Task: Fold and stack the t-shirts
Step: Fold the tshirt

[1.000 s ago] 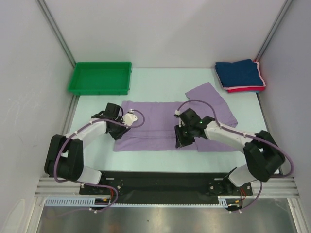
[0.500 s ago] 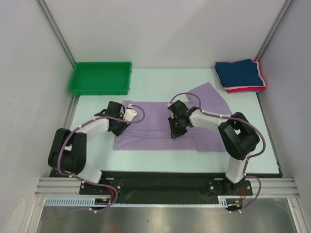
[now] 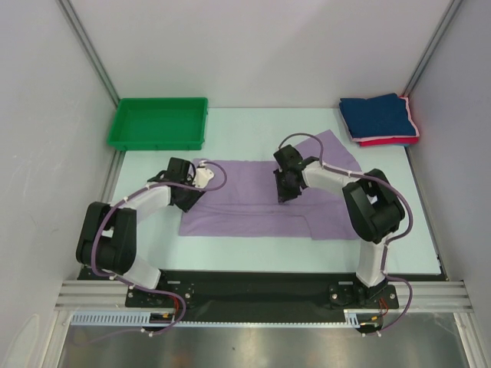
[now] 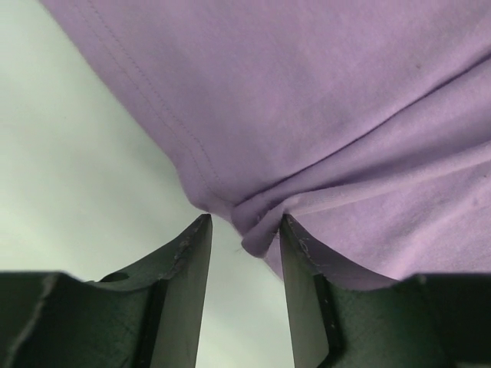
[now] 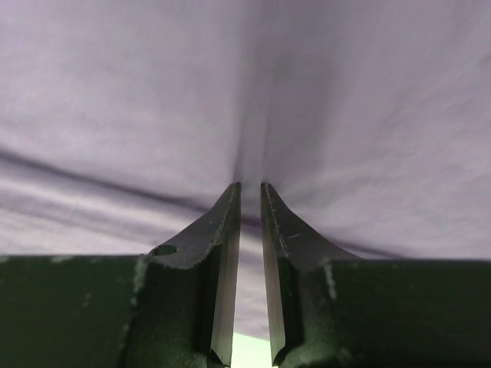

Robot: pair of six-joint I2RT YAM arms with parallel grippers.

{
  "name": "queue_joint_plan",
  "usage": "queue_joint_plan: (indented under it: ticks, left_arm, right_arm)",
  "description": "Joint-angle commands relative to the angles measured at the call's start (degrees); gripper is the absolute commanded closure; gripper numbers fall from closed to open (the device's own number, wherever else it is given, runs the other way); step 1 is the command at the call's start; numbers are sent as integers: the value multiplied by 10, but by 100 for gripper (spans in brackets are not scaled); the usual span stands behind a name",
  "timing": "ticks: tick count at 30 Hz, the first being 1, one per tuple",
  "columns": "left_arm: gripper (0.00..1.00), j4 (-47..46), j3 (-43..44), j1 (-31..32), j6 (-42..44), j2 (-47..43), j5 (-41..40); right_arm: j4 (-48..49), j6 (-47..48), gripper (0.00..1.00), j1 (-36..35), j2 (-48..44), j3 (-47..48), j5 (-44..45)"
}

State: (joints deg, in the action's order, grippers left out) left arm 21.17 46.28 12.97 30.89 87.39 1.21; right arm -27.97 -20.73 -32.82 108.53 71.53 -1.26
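Though obscure from above, left pincer (image 4: 244, 227) apart at lavender t-shirt (image 4: 322, 100) hem, right pincer (image 5: 249, 188) slightly open just over the cloth.

Back middle: bare table (image 3: 268, 126) between green tray (image 3: 157, 123) and folded stack (image 3: 380, 119) — an open lane.
Centre: lavender t-shirt (image 3: 245, 215) lies wide and flat, with left arm (image 3: 146, 203) and right arm (image 3: 337, 180) low across it.
Sides: walls (image 3: 46, 115) close beside both table edges.
Near edge: narrow bare strip — arm bases behind it.

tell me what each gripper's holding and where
Right gripper holds nothing, its fingertips just over the lavender t-shirt. Left gripper holds nothing: its jaws stand open around a bunched hem corner.
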Motion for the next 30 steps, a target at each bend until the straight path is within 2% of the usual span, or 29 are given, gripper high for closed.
queue_joint_plan:
  ticks: [1, 4, 5, 8, 10, 14, 17, 28, 30]
  left_arm:
    - [54, -21, 30, -13, -10, -2, -10]
    - [53, -16, 42, -20, -10, -7, -21]
    - [53, -10, 43, -22, -8, -9, -19]
    - [53, -6, 36, -22, -1, -13, -3]
    - [53, -6, 22, -23, 0, -19, 12]
    - [52, -13, 7, -23, 1, -27, 34]
    - [52, -14, 7, -22, 3, -21, 41]
    - [53, -9, 13, -22, 1, -21, 50]
    - [54, -8, 11, -22, 2, -23, 50]
  right_arm:
    - [-14, 19, 78, 10, 9, 40, 35]
    - [-45, 38, 74, 25, -20, 58, 31]
    - [-66, 43, 70, 27, -32, 55, 37]
    - [-137, 27, 61, 27, -86, 38, 113]
    - [-171, -11, 60, 26, -128, 1, 154]
    - [-174, -44, 55, 15, -190, -94, 136]
    - [-142, -41, 55, 8, -187, -126, 119]
    - [-87, -16, 63, 14, -100, -118, 126]
    - [-84, -18, 69, 13, -90, -114, 131]
